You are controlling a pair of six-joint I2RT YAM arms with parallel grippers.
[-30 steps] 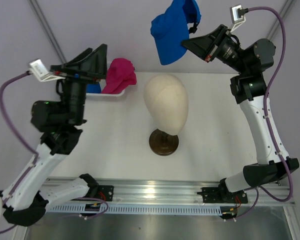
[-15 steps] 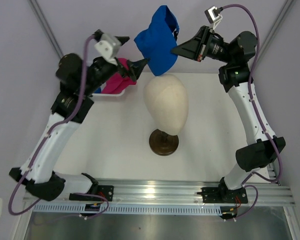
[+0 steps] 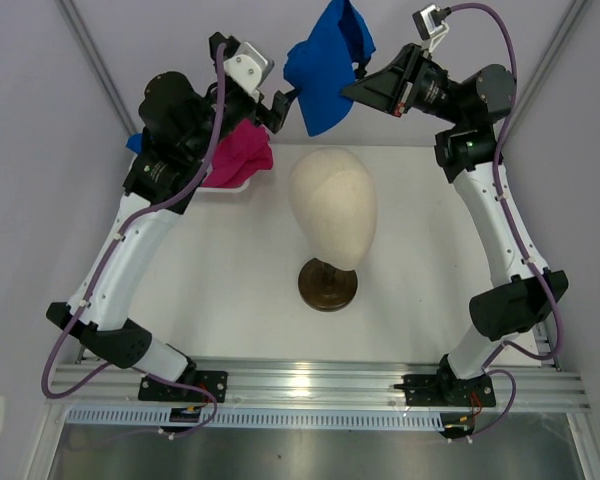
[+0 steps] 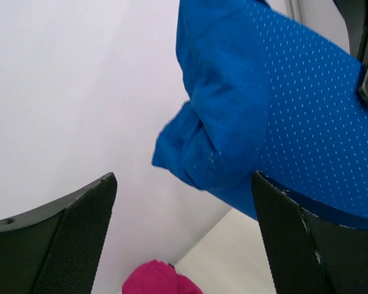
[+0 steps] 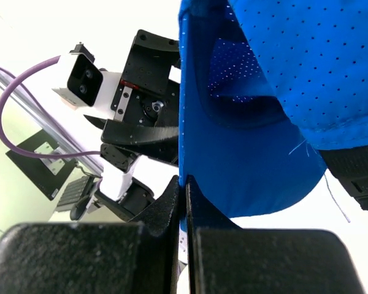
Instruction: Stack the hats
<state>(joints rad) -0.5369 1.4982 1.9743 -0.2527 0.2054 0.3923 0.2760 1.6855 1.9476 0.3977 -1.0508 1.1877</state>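
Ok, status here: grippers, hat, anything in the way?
Right gripper shut on blue cap, held aloft. Left gripper open beside it. Mannequin head bare, nothing between. Pink cap in basket.

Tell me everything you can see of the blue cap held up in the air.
The blue cap is royal blue cloth dotted with tiny holes, soft and crumpled, its crown folded in. It hangs in the air, and the shut right gripper pinches it at the edge of what looks like the brim. The left gripper stands open beside it with cloth between its fingers; whether they touch it cannot be told. Nothing else touches it.
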